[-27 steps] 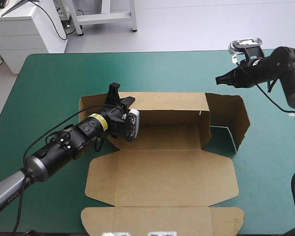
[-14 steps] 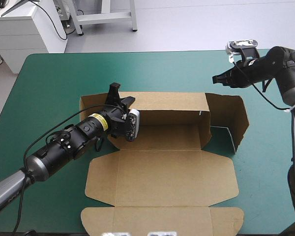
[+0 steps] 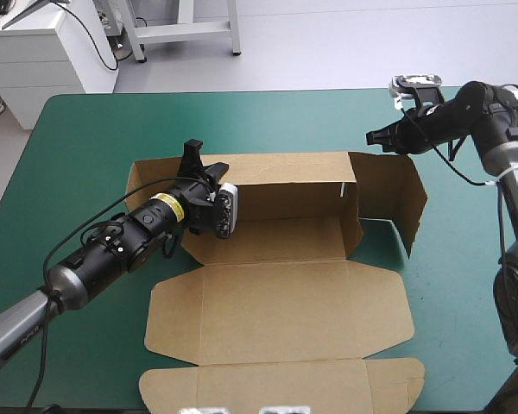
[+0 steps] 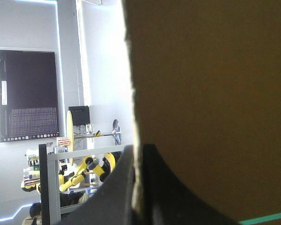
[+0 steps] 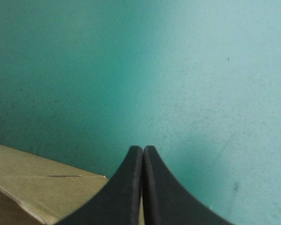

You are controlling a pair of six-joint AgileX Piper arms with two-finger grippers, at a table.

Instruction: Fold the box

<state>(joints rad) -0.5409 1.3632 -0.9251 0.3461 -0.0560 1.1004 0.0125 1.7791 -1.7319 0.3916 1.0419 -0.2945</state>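
Box place: the brown box (image 3: pixel 276 293) lay in the middle of the high view, on the teal-green cover (image 3: pixel 78 147)

Box shape: the long back wall (image 3: pixel 285 185) stood raised in the upper middle of the frame; the lid panel (image 3: pixel 276 315) and its tuck flap lay flat toward the bottom edge; at the right the end flap (image 3: pixel 393 203) stood up and leaned outward

Left gripper: the left gripper (image 3: pixel 203 159), a little left of centre, was clamped on the left end of the back wall; in its wrist view the 2 black fingers (image 4: pixel 117 187) were almost together, with the thin edge of brown board (image 4: pixel 210 103) between them

Why held so: I judge this grip kept the back wall upright, so it did not fall flat while the ends were tucked

Right gripper: the right gripper (image 3: pixel 373 136), in the upper right of the frame, had its fingers (image 5: pixel 152 187) pressed together in 1 point and carried nothing; it hung above the cover (image 5: pixel 187 70), just beyond the top corner of the box (image 5: pixel 33 187)

Why placed so: probably the closed tip was meant as a pusher, to press the right end flap inward

Progress: early, only 1 long wall was up

Risk: the standing flap could spring back if pushed too near its free edge
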